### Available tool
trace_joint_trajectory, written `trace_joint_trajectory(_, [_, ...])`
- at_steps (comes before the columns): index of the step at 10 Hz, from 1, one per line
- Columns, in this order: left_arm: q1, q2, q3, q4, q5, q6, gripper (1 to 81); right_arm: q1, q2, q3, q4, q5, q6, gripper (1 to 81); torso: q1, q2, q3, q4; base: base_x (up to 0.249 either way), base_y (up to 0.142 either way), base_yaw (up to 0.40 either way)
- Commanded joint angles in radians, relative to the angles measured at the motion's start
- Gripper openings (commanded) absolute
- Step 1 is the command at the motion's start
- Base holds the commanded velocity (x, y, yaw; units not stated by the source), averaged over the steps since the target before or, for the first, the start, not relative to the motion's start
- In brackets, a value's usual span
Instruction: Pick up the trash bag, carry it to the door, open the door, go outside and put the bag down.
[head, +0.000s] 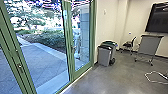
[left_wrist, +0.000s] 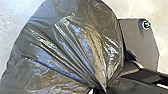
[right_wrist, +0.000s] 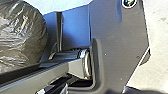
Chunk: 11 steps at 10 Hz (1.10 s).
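Left tool (left_wrist: 103, 90), left wrist view: we judge it to be pinching the dark, glossy plastic trash bag (left_wrist: 65, 45) at its gathered neck, where the creases run together. Below the bag we see pale floor (left_wrist: 15, 22). Pick-up, by our reading, is done.

Right wrist view: the rounded side of the bag shows beside the robot's own body, again above the floor. State of the right tool (right_wrist: 53, 89): we cannot tell.

Head view: we are indoors, near the green-framed glass door (head: 68, 41); its panels look closed to us. Beyond the glass lies the grey paved yard (head: 41, 58). Two grey plastic bins (head: 104, 55) stand by the white wall (head: 107, 25).

Progress, our estimate: carrying is well along. Left to do: finish the approach, open the door, go outside and put the bag down.
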Motion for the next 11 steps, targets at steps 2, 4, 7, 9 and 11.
trace_joint_trajectory(2, [-0.062,-0.010,0.001,0.000,0.052,0.006,1.0,0.049,0.004,0.005,-0.007,-0.065,-0.004,81.1,0.000,0.000,0.000,0.000,0.171,-0.069,0.000])
trace_joint_trajectory(4, [-0.062,-0.010,0.001,0.000,0.052,0.006,1.0,0.049,0.003,0.005,-0.007,-0.064,-0.004,81.1,0.000,0.000,0.000,0.000,0.171,-0.075,0.000])
trace_joint_trajectory(7, [-0.062,-0.009,0.001,0.000,0.052,0.006,1.0,0.049,0.003,0.005,-0.007,-0.064,-0.004,81.1,0.000,0.000,0.000,0.000,0.171,-0.078,0.000])
trace_joint_trajectory(9, [-0.062,-0.009,0.001,0.000,0.052,0.006,1.0,0.049,0.003,0.005,-0.007,-0.064,-0.004,81.1,0.000,0.000,0.000,0.000,0.172,-0.079,0.000])
trace_joint_trajectory(11, [-0.062,-0.009,0.001,0.000,0.052,0.006,1.0,0.047,0.003,0.005,-0.007,-0.064,-0.005,81.1,0.000,0.000,0.000,0.000,0.173,-0.079,0.000])
